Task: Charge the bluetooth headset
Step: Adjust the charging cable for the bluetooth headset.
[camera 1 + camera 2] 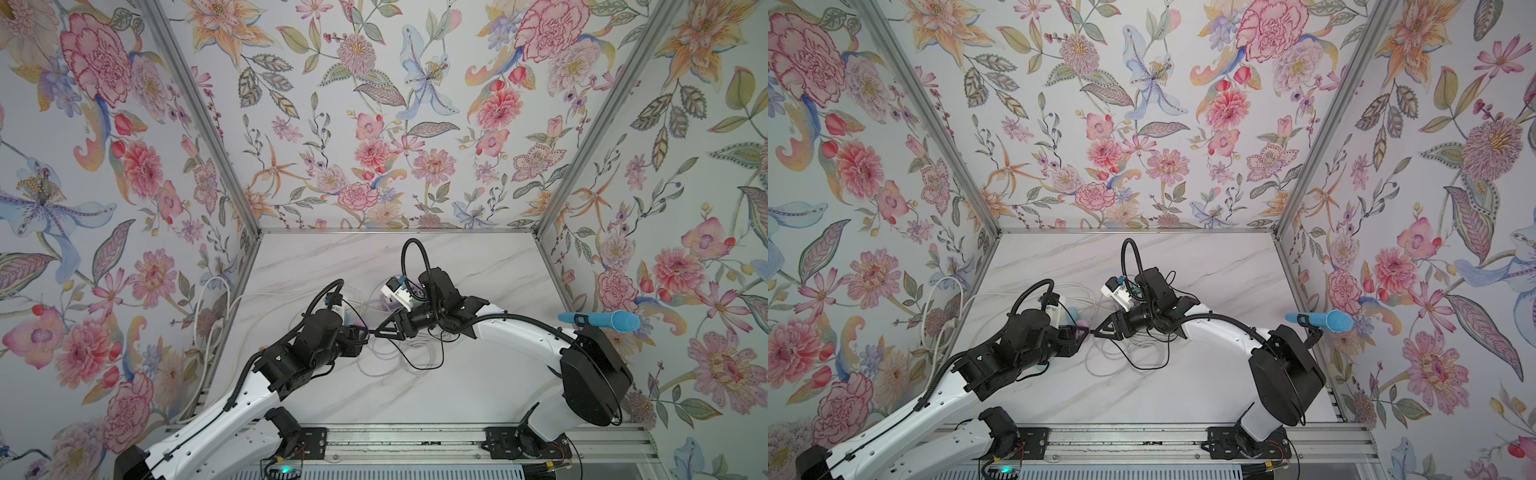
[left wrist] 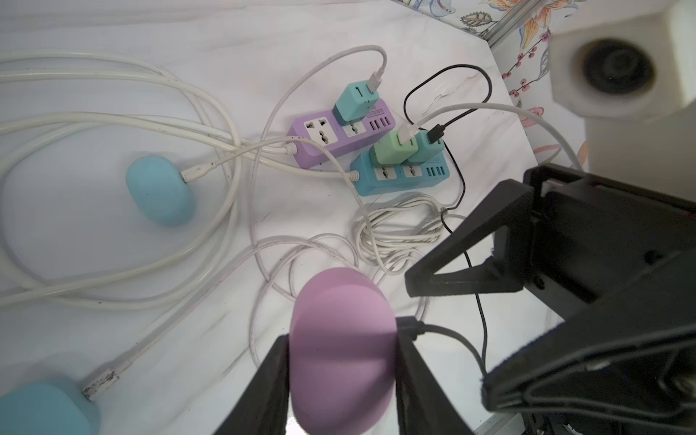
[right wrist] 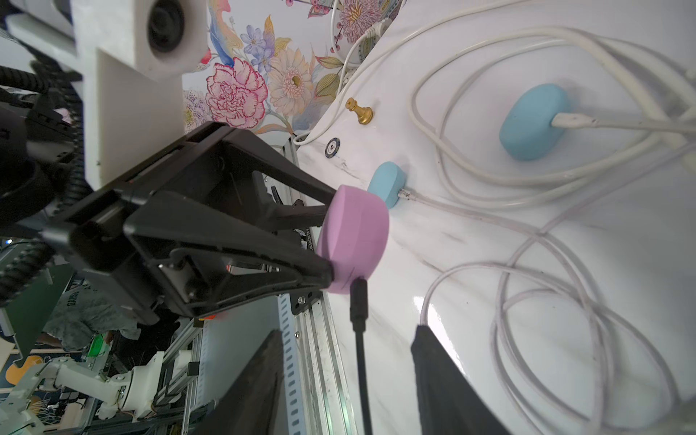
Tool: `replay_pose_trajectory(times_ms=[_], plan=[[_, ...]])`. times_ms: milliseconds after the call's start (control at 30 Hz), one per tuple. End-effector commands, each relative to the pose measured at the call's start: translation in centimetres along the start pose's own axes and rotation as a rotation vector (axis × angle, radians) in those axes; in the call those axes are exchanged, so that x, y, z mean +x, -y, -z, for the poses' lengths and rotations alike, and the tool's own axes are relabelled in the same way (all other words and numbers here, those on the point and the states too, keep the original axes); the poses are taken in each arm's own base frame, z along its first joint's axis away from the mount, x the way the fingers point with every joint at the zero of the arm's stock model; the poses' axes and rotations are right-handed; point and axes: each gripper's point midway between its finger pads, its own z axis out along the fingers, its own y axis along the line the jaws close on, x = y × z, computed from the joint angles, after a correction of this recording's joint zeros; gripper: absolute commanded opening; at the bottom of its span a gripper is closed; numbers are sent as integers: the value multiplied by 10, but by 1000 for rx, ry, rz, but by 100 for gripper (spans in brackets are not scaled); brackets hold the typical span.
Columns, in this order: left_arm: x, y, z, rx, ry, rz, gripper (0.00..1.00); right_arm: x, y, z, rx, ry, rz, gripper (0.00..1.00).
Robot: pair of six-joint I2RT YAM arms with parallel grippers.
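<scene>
A pink oval headset case (image 2: 342, 361) is held off the marble table, my left gripper (image 2: 343, 339) shut on its two sides. The same case (image 3: 354, 241) appears in the right wrist view between the left gripper's fingers (image 3: 320, 273). A black charging cable's plug (image 3: 358, 301) sits against the case's edge and looks inserted. My right gripper (image 3: 350, 331) is open just behind the plug; the cable runs between its fingers untouched. In both top views the two grippers (image 1: 365, 332) (image 1: 379, 331) meet tip to tip mid-table.
Two blue cases (image 2: 160, 192) (image 2: 41, 406) lie on the table with white cables plugged in. A purple power strip (image 2: 331, 135) and a blue one (image 2: 399, 177) carry small chargers. Loose white cable loops (image 2: 399, 229) lie around them. A blue microphone (image 1: 598, 321) hangs at the right wall.
</scene>
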Motion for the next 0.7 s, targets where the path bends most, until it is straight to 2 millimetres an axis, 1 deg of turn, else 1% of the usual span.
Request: replay_pose_trajectory(times_ms=[0,100,167,300,500,667], plan=[[-21,17,10,62,64,-4,26,-6,-2,-5,-4,5,25,51],[-22,18,11,68,71,1,26,-6,-1,-7,-16,3,18,42],[-23,17,12,64,72,0,26,-5,-2,-8,-32,1,9,31],[-25,17,14,62,81,1,26,-4,-3,-10,-49,-1,-7,22],[-30,19,15,59,95,-3,24,-7,-6,-13,-74,6,-22,0],[-32,28,13,100,94,-10,22,-10,-7,-15,-91,15,-33,0]])
